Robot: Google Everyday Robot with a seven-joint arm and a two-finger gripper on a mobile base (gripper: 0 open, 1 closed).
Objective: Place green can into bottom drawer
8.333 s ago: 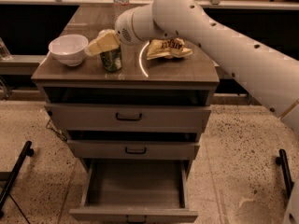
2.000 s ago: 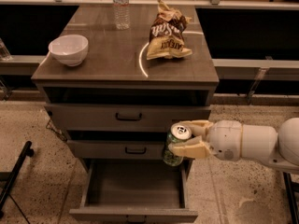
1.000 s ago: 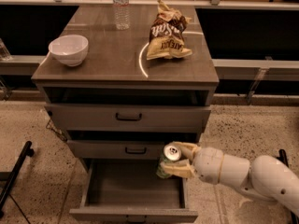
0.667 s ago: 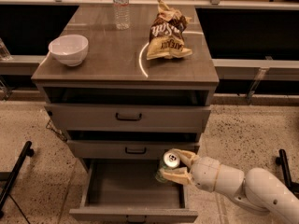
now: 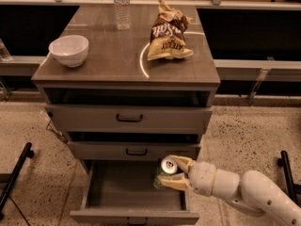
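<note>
The green can (image 5: 164,172), dark green with a silver top, is held upright in my gripper (image 5: 175,173), whose cream fingers (image 5: 181,162) are closed around its sides. The can hangs over the right side of the open bottom drawer (image 5: 136,192), just below the middle drawer's front. The drawer is pulled out and its grey interior holds nothing else that I can see. My white arm (image 5: 249,192) reaches in from the lower right.
On the cabinet top (image 5: 108,55) stand a white bowl (image 5: 68,50), a clear water bottle (image 5: 122,6) and a chip bag (image 5: 168,32). The two upper drawers (image 5: 129,119) with black handles are shut. A black base leg (image 5: 16,173) lies on the floor at left.
My gripper took the can from the cabinet top and has carried it down to the open bottom drawer. In the last second it moved lower and slightly left.
</note>
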